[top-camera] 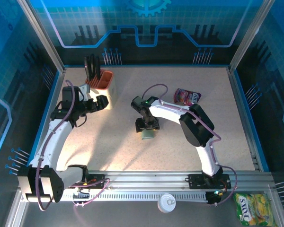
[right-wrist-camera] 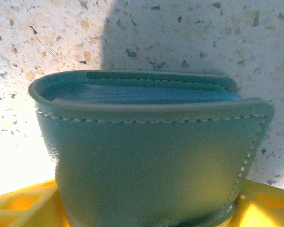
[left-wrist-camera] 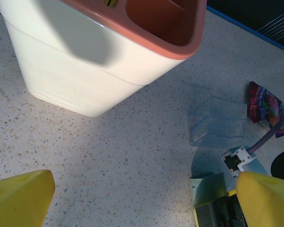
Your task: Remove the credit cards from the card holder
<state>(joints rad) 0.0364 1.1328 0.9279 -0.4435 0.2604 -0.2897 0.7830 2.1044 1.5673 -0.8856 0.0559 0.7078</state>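
The card holder (top-camera: 148, 135) is a small grey-green folded wallet at the middle of the table. My right gripper (top-camera: 147, 125) is shut on it from above. In the right wrist view the card holder (right-wrist-camera: 151, 161) sits between my yellow fingers (right-wrist-camera: 19, 203), stitched edge up. A blue layer shows inside its fold. The credit cards are hidden. My left gripper (top-camera: 102, 102) hangs open over bare table beside the cup. Its yellow fingertips (left-wrist-camera: 19, 198) stand far apart with nothing between them. The card holder (left-wrist-camera: 208, 188) shows at the lower right of the left wrist view.
An orange-and-cream cup (top-camera: 103, 84) with black-handled knives stands at the back left, close to my left gripper. A pink snack pouch (top-camera: 187, 96) lies at the back right. A clear plastic box (left-wrist-camera: 217, 120) rests between cup and pouch. A yellow bag (top-camera: 253, 205) lies off the table's front.
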